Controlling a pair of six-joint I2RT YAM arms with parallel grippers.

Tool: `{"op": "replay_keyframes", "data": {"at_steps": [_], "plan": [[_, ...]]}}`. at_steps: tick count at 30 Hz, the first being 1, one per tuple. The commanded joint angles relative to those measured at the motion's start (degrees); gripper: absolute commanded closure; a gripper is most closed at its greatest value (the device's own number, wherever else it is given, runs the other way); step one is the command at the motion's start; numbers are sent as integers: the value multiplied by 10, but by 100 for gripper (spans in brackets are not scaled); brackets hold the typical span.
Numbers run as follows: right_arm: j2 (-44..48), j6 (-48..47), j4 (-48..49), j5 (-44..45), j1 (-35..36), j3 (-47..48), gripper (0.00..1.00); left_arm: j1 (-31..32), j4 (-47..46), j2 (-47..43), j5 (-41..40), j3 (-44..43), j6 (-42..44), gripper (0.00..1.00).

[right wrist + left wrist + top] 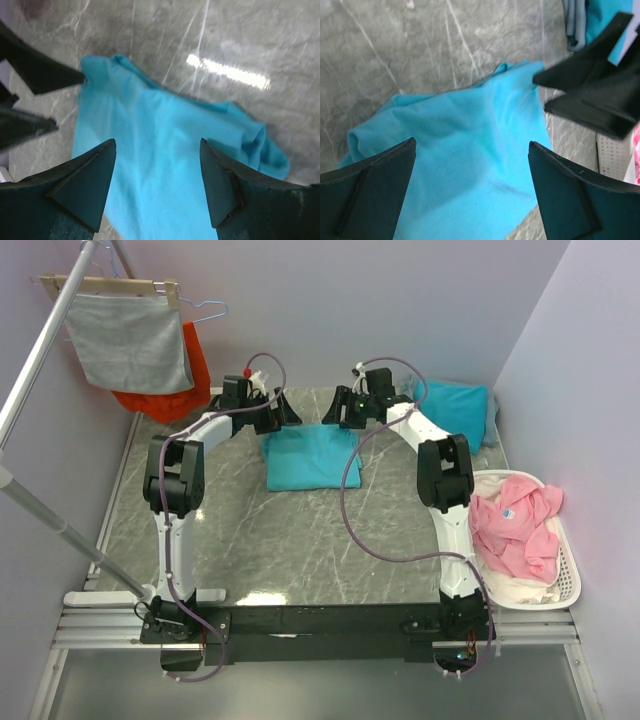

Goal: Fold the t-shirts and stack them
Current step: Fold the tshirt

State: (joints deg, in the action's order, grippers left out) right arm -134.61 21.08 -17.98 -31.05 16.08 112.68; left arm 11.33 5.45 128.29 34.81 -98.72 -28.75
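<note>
A folded turquoise t-shirt [308,460] lies on the marble table [260,540] at the back centre. My left gripper [288,412] and right gripper [334,412] hover close together over its far edge, both open and empty. In the left wrist view the left gripper [471,142] has its jaws spread wide above the shirt [465,110], with the right gripper's fingers [590,95] at the upper right. In the right wrist view the right gripper [157,141] is spread above the shirt [165,185]. More folded turquoise shirts [455,405] lie at the back right.
A white basket [570,585] with a pink garment [515,525] stands at the right edge. A grey cloth [130,340] and an orange-red garment [165,395] hang on a rack at the back left. A metal pole [60,530] slants along the left side.
</note>
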Motion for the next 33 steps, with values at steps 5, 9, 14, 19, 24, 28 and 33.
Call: {"op": "replay_keyframes", "data": {"at_steps": [5,9,14,19,24,28,33], "plan": [[-73,26,1,32,-9,51,25,-2,-43,-9,4,49,8,1],[-86,31,-15,66,-19,58,25,-2,-35,-8,-20,68,26,1],[-68,26,-9,83,-37,37,25,-3,-40,-14,-54,87,40,1],[-15,12,38,61,-49,-13,25,-3,-68,-42,-58,95,38,1],[48,-9,65,61,-53,-63,25,-3,-75,-85,-70,84,30,1],[86,5,31,64,-58,-67,25,-3,-36,-118,-114,78,32,1],[113,-6,0,65,-61,-83,24,-3,17,-122,-145,96,42,1]]}}
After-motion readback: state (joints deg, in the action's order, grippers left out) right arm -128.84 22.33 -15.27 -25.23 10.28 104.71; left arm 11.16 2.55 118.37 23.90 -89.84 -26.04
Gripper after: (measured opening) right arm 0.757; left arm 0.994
